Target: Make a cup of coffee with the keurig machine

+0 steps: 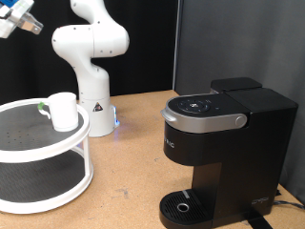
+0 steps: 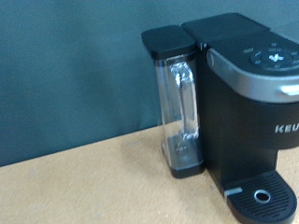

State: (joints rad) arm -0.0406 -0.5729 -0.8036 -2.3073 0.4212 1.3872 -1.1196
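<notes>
The white cup point(image 1: 64, 110) stands upright on the top tier of a round white rack point(image 1: 38, 153) at the exterior view's left. The black keurig machine point(image 1: 224, 143) stands at the right with its lid down and its round drip base point(image 1: 181, 205) bare. My gripper point(image 1: 21, 21) is high in the top left corner, above the rack and far from the machine. Nothing shows between its fingers. The wrist view shows the keurig machine point(image 2: 252, 103), its clear water tank point(image 2: 179, 112) and drip base point(image 2: 262, 196), but not my fingers.
A small green bit shows at the handle of the cup on the rack. The white robot base point(image 1: 95, 110) stands behind the rack. The wooden table point(image 1: 129, 181) runs between rack and machine. A black curtain hangs behind.
</notes>
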